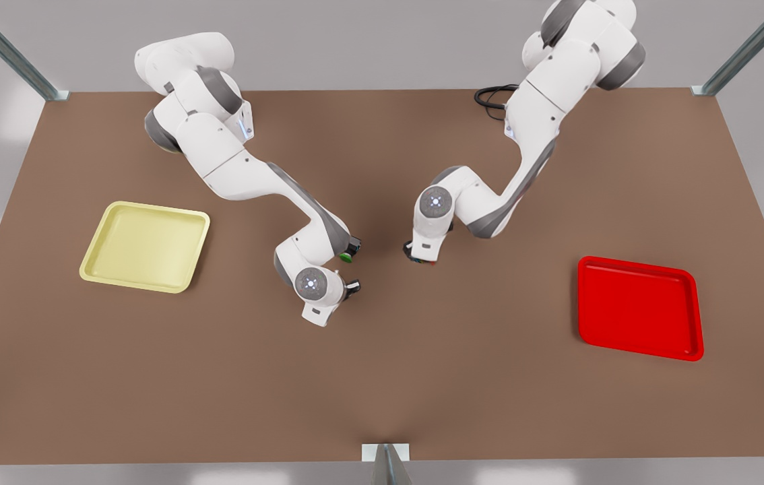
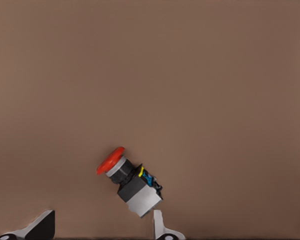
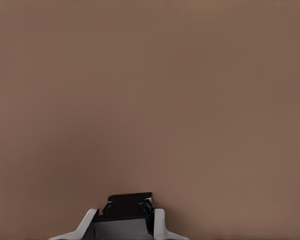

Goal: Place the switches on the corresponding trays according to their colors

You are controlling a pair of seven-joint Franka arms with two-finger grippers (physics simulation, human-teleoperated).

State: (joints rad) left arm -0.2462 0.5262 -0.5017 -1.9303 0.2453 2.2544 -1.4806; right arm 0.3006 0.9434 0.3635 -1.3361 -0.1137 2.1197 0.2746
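A red-capped switch (image 2: 125, 180) lies on its side on the brown table, showing as a red speck (image 1: 432, 263) in the front view. My left gripper (image 1: 418, 256), on the arm at the front view's right, hangs open (image 2: 102, 221) right beside it, one fingertip (image 2: 157, 220) close to its grey body. My right gripper (image 1: 353, 287), on the arm at the front view's left, is shut (image 3: 124, 220) on the black-grey body of a switch (image 3: 127, 202) whose cap is hidden. The pale yellow tray (image 1: 96, 259) lies at the front view's left, the red tray (image 1: 638, 308) at its right.
A green-capped switch (image 1: 347, 256) lies on the table just behind the right gripper, close to that arm's wrist. A black cable (image 1: 490, 98) coils at the table's far edge. Metal frame posts stand at the corners and the near edge (image 1: 387, 461).
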